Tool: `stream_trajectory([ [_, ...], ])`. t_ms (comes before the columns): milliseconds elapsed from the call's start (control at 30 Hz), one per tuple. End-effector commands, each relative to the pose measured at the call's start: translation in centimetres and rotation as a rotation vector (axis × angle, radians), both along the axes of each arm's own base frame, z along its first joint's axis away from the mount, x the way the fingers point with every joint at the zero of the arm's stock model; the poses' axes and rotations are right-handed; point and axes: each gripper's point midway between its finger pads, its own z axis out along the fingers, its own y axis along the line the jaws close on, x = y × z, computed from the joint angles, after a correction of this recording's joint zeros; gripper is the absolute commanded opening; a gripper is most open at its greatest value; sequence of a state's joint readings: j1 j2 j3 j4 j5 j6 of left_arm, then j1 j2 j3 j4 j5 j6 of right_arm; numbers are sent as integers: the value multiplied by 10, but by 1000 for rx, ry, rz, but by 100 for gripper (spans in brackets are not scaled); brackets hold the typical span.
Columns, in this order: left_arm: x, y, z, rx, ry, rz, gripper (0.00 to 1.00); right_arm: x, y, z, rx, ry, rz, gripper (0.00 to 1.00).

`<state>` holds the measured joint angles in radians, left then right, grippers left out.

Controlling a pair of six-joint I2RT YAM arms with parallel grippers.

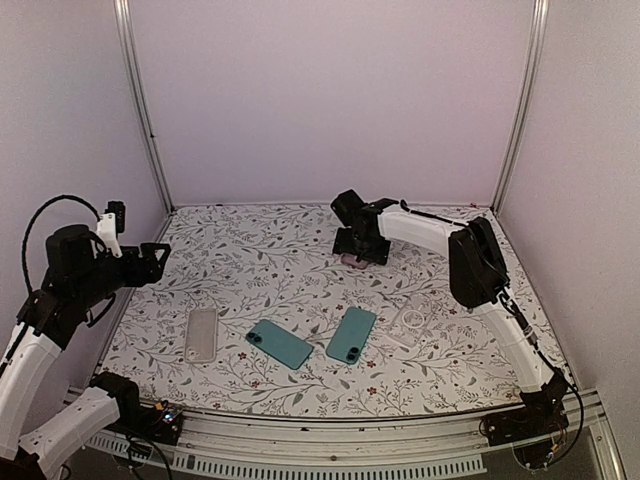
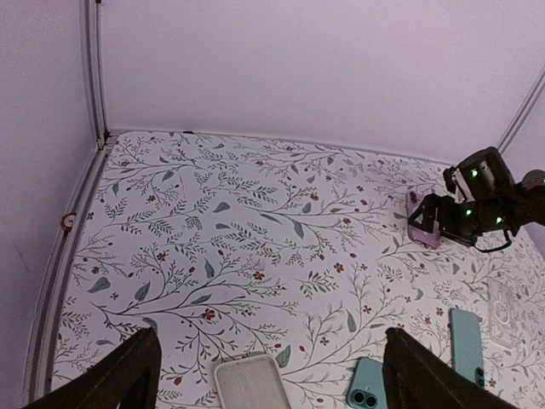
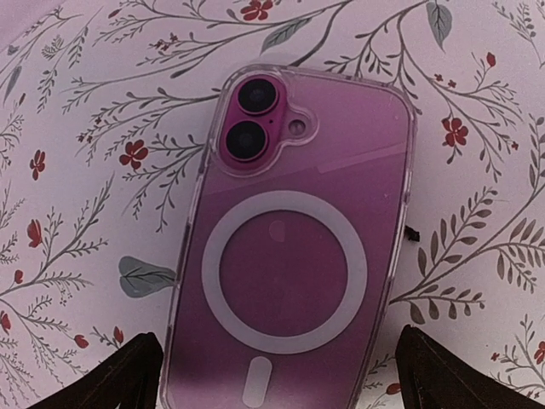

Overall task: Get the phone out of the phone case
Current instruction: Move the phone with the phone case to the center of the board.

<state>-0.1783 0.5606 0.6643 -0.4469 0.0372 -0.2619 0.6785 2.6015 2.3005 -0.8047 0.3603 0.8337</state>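
Barely begun: the pink phone (image 3: 294, 256) sits fully inside its clear case (image 3: 407, 145); right hand (image 3: 277, 375) spread above it, left hand (image 1: 158, 262) spread, well away.

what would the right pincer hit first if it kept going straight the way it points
The right pincer, open, would most likely meet the pink phone in its clear case, lying back up on the table, centred between its fingers in the wrist view. The gap left is unclear.
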Motion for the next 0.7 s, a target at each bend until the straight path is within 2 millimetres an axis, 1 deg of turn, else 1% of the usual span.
stream_trajectory([
  [0, -1, 0, 4, 1, -27, -6, 91, -3, 4, -33, -30, 40, 49, 99],
  [100, -1, 0, 5, -1, -33, -5, 91, -3, 5, -41, -64, 40, 82, 99],
  [133, -2, 0, 5, -1, -34, -7, 91, -5, 4, -46, -85, 48, 101, 99],
  [200, -2, 0, 6, 0, -36, -8, 91, -9, 0, -55, -132, 66, 125, 94],
  [300, -2, 0, 6, 0, -38, -8, 91, -19, -10, -66, -209, 100, 136, 83],
  [400, -2, 0, 6, -1, -38, -9, 91, -33, -17, -67, -267, 125, 154, 81],
  [433, -2, 0, 6, -1, -38, -9, 91, -40, -17, -70, -277, 144, 179, 81],
  [467, -2, 0, 6, -1, -38, -9, 91, -48, -17, -69, -279, 159, 205, 80],
  [533, -2, 0, 5, 0, -37, -8, 91, -70, -20, -75, -284, 207, 267, 80],
  [567, -2, 0, 5, 0, -37, -8, 91, -84, -25, -81, -284, 239, 295, 80],
  [600, -2, -1, 5, 0, -36, -9, 91, -101, -32, -81, -272, 270, 326, 80],
  [667, -1, 0, 5, 1, -33, -8, 91, -126, -45, -83, -252, 306, 359, 85],
])
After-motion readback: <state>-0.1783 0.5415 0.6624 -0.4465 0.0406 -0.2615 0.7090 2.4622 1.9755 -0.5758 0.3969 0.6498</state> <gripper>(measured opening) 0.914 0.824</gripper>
